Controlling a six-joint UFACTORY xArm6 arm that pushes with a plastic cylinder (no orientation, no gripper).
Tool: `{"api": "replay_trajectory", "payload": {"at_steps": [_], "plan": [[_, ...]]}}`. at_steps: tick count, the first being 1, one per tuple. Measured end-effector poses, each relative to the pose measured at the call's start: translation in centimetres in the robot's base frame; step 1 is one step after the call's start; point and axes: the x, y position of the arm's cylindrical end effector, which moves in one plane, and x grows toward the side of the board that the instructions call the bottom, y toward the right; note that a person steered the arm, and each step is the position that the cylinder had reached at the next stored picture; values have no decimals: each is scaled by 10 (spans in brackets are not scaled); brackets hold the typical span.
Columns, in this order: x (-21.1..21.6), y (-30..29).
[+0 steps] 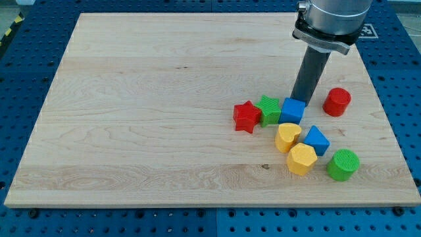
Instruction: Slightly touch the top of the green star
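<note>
Rod poised beside the block cluster

The tip (298, 99) has no jaws; it sits just behind the blue plastic cube (292, 110). The small green plastic star (268, 110), wedged between cube and red star (247, 116), looks light, rigid, slippery: nudge its top edge gently.

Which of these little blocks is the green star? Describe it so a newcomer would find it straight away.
Find the dark rod hanging over the wooden board at the view's right; my tip ends just behind the blue cube. The green star sits at that cube's left, between it and the red star. The other green block is a round cylinder.
</note>
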Motion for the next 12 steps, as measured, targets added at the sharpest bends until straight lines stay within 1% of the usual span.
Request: {"api": "replay_trajectory", "payload": {"at_steps": [1, 3, 4, 5, 6, 9, 12], "plan": [[10, 0], [15, 0], [-15, 0], [-58, -7], [-79, -43], [-79, -46], [-67, -54]]}}
